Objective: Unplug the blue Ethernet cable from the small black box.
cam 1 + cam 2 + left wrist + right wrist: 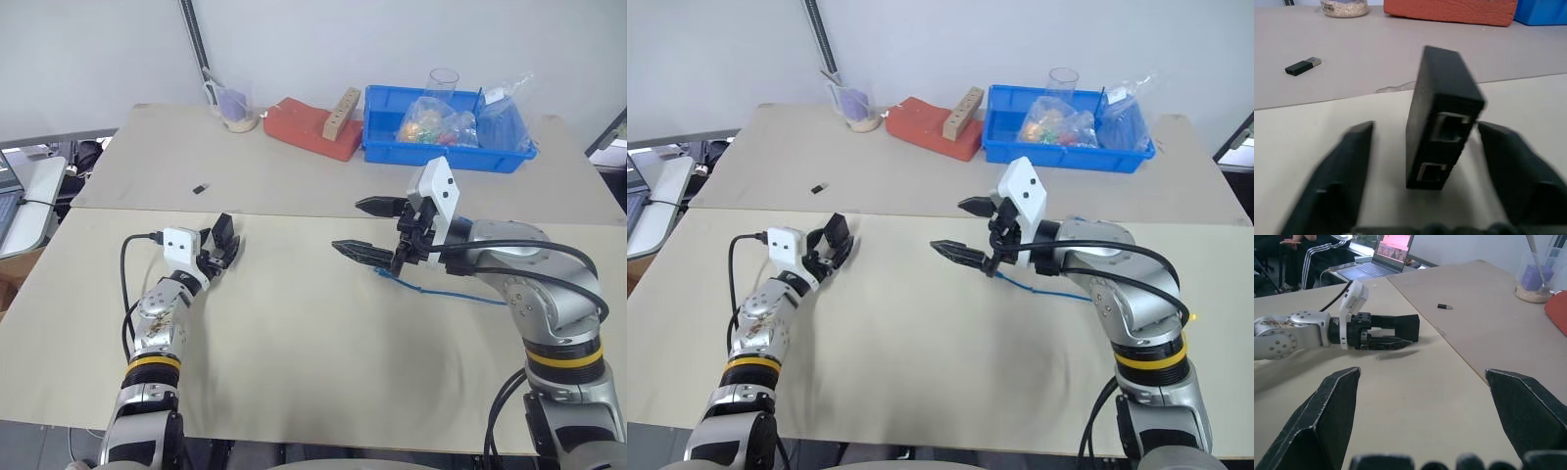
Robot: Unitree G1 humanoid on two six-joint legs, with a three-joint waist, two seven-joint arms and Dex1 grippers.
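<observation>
The small black box (1442, 122) stands on edge between the fingers of my left gripper (220, 247), with a gap on each side. Its two ports face the left wrist camera, and both are empty. My left gripper is open. In the right wrist view the same box (1405, 323) shows at the tip of the left gripper. The blue Ethernet cable (431, 289) lies loose on the table under my right arm, its plug end (380, 274) free of the box. My right gripper (364, 227) hovers above the table, open and holding nothing.
A small black USB stick (200, 187) lies on the far table, beyond the seam. At the back stand a cup of grains (238, 110), a red pouch (313, 129) with a wooden block (341, 113), and a blue bin (446, 155). A laptop (1393, 252) sits off to the left.
</observation>
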